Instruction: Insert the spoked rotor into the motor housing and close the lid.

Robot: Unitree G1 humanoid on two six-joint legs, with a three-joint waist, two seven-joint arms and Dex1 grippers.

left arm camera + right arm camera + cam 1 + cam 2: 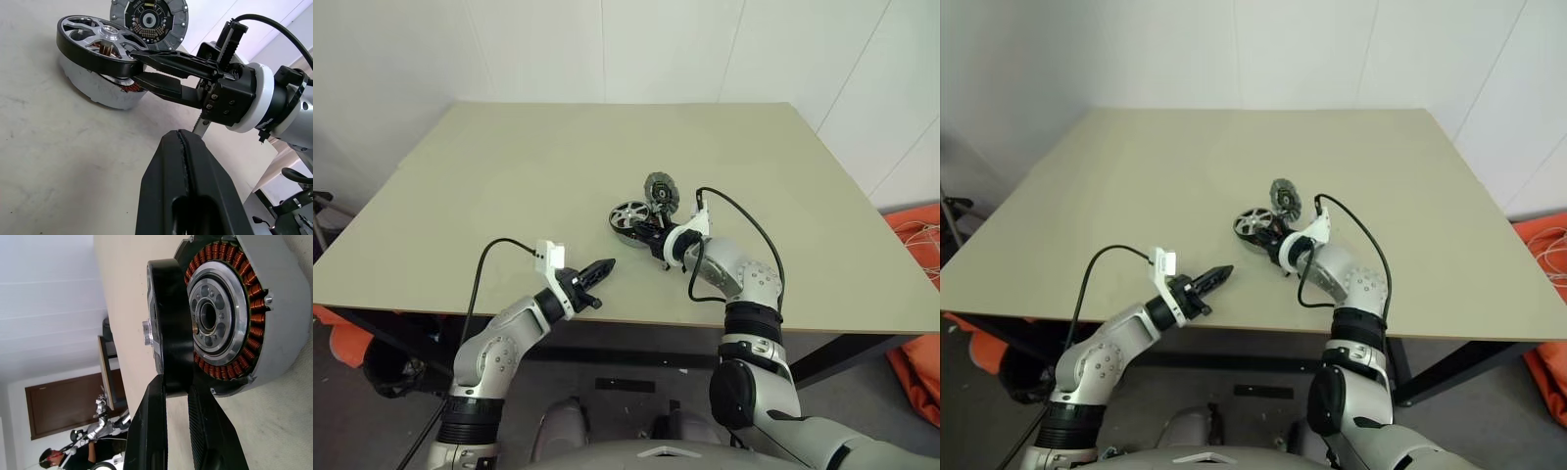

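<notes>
On pale tabletop [509, 176]: right gripper [139, 73] reaching level, jaws clamped on spoked rotor [95, 41] rim above motor housing [234, 318]; lid [661, 189] at one o'clock; left gripper [602, 268] jaws together, white walls behind.

The right gripper [142, 66] pinches the rotor's [100, 41] dark rim, tilted above the housing [105, 90] on the table [58, 161]; the lid [149, 19] stands behind; the left gripper [183, 147] is closed.
</notes>
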